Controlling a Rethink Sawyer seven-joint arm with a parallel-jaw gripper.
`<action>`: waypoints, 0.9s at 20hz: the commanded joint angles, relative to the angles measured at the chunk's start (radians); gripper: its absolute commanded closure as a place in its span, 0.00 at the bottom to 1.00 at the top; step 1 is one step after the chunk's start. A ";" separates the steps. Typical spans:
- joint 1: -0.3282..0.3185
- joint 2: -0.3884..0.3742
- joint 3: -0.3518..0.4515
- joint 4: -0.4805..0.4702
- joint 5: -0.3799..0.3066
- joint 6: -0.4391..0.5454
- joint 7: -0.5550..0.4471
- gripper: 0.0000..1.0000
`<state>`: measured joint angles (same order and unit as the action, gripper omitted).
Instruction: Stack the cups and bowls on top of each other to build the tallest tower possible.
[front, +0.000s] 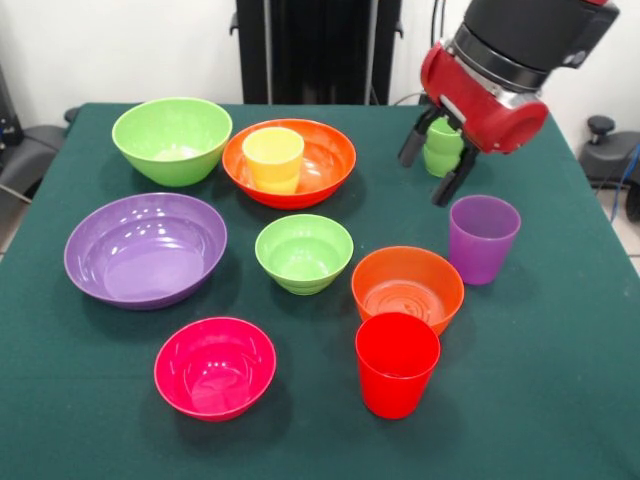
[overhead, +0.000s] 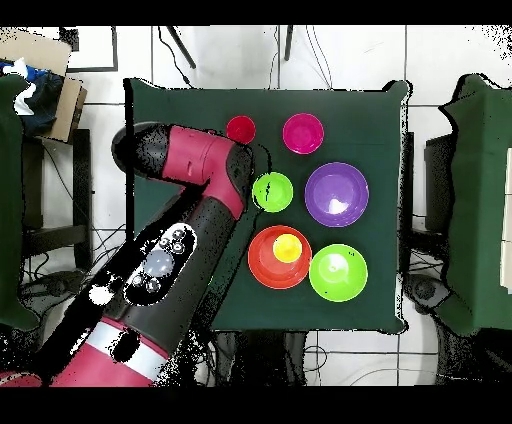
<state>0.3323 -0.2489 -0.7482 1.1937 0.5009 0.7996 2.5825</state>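
Observation:
My gripper (front: 426, 178) hangs over the table's back right in the front view, its two dark fingers open in front of the light green cup (front: 443, 148). The yellow cup (front: 273, 158) (overhead: 288, 247) stands inside the large orange bowl (front: 325, 170) (overhead: 266, 262). Standing singly are the large lime bowl (front: 172, 138) (overhead: 338, 272), large purple bowl (front: 145, 248) (overhead: 336, 194), small lime bowl (front: 304, 252) (overhead: 272, 191), small orange bowl (front: 407, 287), pink bowl (front: 214, 366) (overhead: 303, 133), purple cup (front: 483, 238) and red cup (front: 397, 363) (overhead: 240, 128). In the overhead view the arm hides the gripper, purple cup and small orange bowl.
A dark green cloth (front: 560, 350) covers the table. The red and black arm (overhead: 190, 200) reaches across the table's left side in the overhead view. Chairs (overhead: 478, 200) stand beside the table.

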 joint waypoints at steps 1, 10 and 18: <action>0.027 -0.030 0.102 0.203 -0.038 -0.061 0.138 0.00; 0.025 -0.037 0.104 0.211 -0.029 -0.054 0.140 0.00; 0.010 -0.010 0.092 0.121 -0.013 -0.008 0.170 0.00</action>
<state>0.3460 -0.3007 -0.7482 1.3459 0.5013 0.7815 2.5825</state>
